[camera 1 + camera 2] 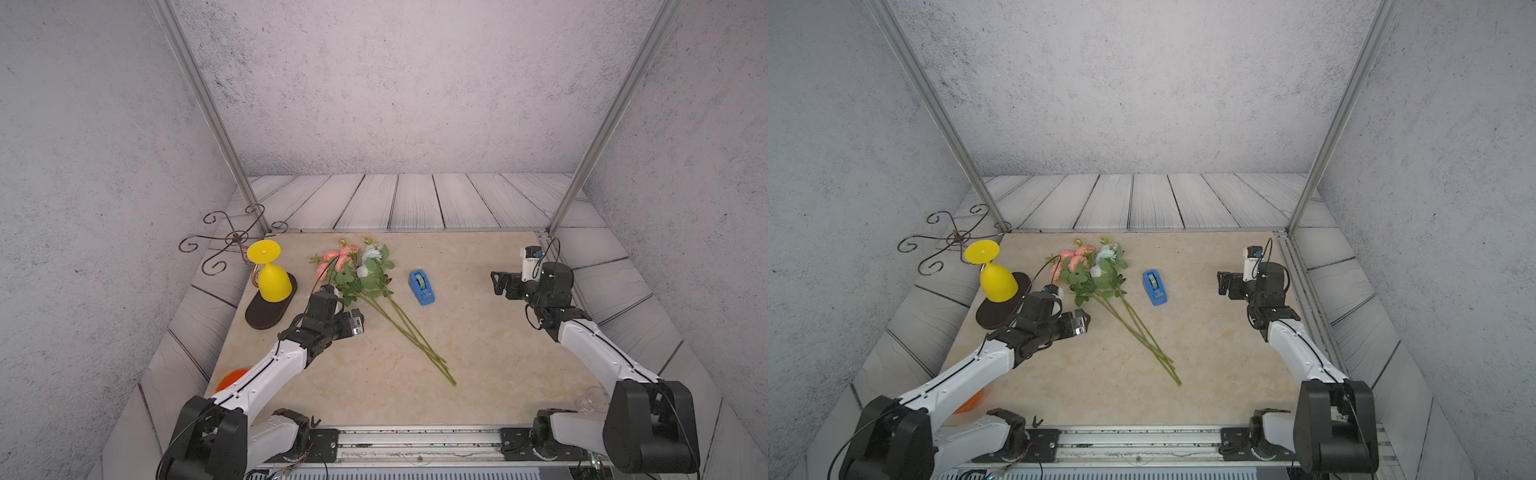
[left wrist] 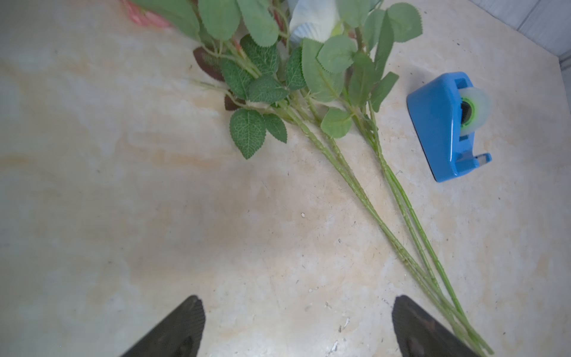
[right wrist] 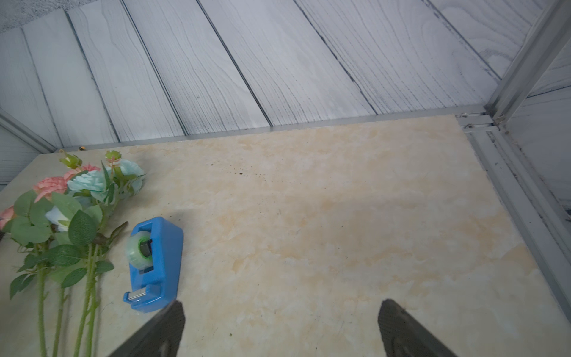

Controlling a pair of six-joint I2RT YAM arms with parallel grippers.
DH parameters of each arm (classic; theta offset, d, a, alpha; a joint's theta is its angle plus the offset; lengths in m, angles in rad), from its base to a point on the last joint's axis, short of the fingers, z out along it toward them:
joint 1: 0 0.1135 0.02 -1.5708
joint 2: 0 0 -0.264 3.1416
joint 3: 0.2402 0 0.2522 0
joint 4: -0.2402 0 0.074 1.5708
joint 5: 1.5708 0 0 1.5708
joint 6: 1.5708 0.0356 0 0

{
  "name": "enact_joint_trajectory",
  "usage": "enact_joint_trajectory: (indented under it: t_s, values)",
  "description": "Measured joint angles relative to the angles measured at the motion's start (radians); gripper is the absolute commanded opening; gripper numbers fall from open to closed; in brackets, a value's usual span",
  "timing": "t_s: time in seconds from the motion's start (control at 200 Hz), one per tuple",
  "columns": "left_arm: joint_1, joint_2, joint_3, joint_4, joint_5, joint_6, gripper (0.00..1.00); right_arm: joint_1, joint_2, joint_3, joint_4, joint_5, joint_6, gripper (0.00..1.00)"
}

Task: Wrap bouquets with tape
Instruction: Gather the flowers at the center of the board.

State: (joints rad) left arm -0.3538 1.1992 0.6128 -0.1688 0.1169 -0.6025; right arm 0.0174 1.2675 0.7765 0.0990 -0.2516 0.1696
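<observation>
Currently both arms are out over the pale marbled surface (image 1: 478, 353), neither holding anything.

- Bouquets (image 1: 361, 274): one bunch lying flat near the middle of the surface, with pink and pale blue blooms toward the far edge. The long green stems run diagonally toward the near right. Both wrist views also show it (image 2: 309, 77) (image 3: 71, 222).
- Tape dispenser (image 1: 422, 287), blue and wedge-shaped, stands upright just right of the leaves, apart from the stems. It is visible in both top views (image 1: 1155, 287). Its cradle holds a pale translucent roll (image 2: 475, 108) on a green core, with the cutter end pointing toward the near side.
- Left claw (image 1: 360, 322): jaws spread wide, nothing between them. It sits just left of the stems below the leaves, not touching. The left wrist view shows bare surface between the fingertips (image 2: 298, 304).
- Right claw (image 1: 496, 283): jaws also spread wide and empty, well to the right of the dispenser. The right wrist view shows only surface between the fingertips (image 3: 281, 306).
- Yellow goblet (image 1: 272, 282): mouth down over a dark oval base (image 1: 266, 316) at the far left, so its inside is not visible.
- Orange dish (image 1: 232, 378): mostly hidden under the left arm, contents unreadable.
</observation>
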Motion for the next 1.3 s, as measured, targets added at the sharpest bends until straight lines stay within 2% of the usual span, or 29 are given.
enact_joint_trajectory:
  t_s: [0.16,0.21,0.305,0.395,0.49,0.575,0.736,0.861,0.976,1.091,1.301]
  values:
    - [-0.056,0.158,0.175,-0.048,-0.001,-0.142,0.90,0.066,0.020,0.105,-0.098,-0.027,-0.017,0.99]
    - [-0.077,0.181,0.230,-0.063,0.000,-0.185,0.85,0.121,0.023,0.134,-0.135,-0.027,-0.033,0.99]
    - [-0.097,0.200,0.295,-0.097,-0.001,-0.268,0.83,0.239,0.046,0.205,-0.224,-0.013,-0.074,0.99]
    - [-0.099,0.200,0.317,-0.138,-0.013,-0.333,0.82,0.364,0.090,0.295,-0.325,0.016,-0.133,0.99]
    - [-0.101,0.198,0.323,-0.192,-0.027,-0.375,0.79,0.445,0.117,0.335,-0.369,0.014,-0.157,0.99]
    - [-0.103,0.196,0.324,-0.233,-0.033,-0.393,0.78,0.452,0.148,0.348,-0.399,0.009,-0.164,0.99]
    - [-0.103,0.196,0.325,-0.285,-0.049,-0.417,0.74,0.454,0.314,0.469,-0.490,-0.020,-0.155,0.99]
    - [-0.103,0.206,0.329,-0.299,-0.049,-0.426,0.69,0.528,0.369,0.480,-0.512,-0.020,-0.166,0.99]
    - [-0.103,0.269,0.369,-0.314,-0.039,-0.410,0.63,0.605,0.433,0.517,-0.535,-0.031,-0.174,0.99]
    - [-0.102,0.323,0.399,-0.321,-0.034,-0.400,0.63,0.660,0.508,0.574,-0.552,-0.032,-0.182,0.99]
    - [-0.078,0.330,0.400,-0.343,-0.021,-0.382,0.66,0.712,0.665,0.681,-0.548,-0.026,-0.177,0.99]
